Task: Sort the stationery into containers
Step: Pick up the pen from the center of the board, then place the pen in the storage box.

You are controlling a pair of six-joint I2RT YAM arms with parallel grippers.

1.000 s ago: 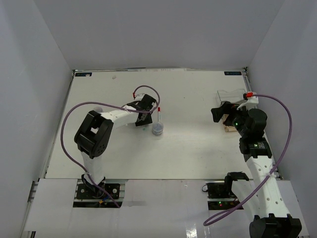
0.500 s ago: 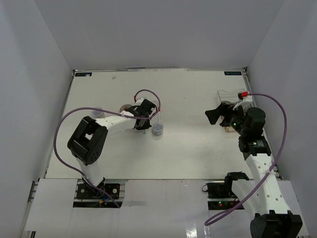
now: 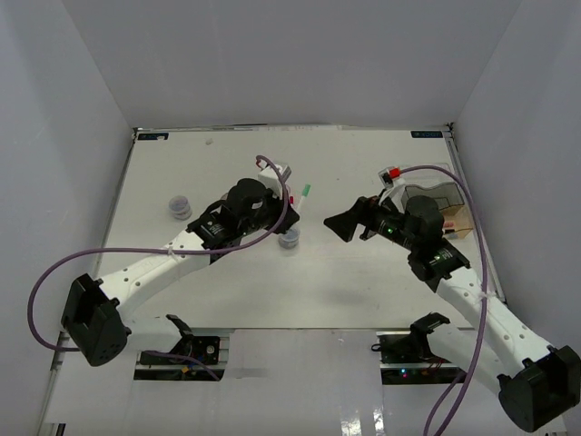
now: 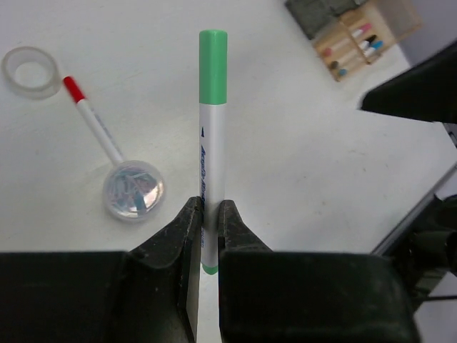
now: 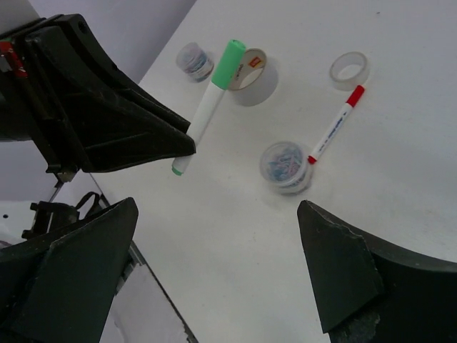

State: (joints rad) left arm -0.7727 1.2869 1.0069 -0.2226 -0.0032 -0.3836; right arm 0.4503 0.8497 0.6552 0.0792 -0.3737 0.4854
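Two arms lean over the white surface [image 3: 363, 282], their ends facing each other near its middle. The left fingers [image 4: 178, 239] are clamped on the tail end of a green-capped marker [image 4: 213, 143]. It juts straight out past them, cap farthest from the arm, held clear of the surface over its middle and a little toward the far edge. The right fingers [image 5: 86, 264] are spread wide with nothing between them, between the middle and the right edge. A round clear tub [image 4: 133, 190] of paper clips sits on the surface beneath the left arm's end. A red-capped marker [image 4: 93, 121] lies flat with its white end meeting the tub's rim. A small clear ring [image 4: 30, 70] lies just beside the red cap. In the right wrist view a beige tape roll [image 5: 253, 75] lies on its side near these, just past the green cap. A second clear tub [image 3: 179, 207] stands well apart from the first, near the left edge. The organiser [image 3: 434, 204] stands by the right edge, toward the far right corner. In the left wrist view its tan wood section [image 4: 389, 18] holds several markers with pink, black and blue caps. Its grey-tinted section [image 4: 314, 11] adjoins the wood one, though what it holds is too small to tell.
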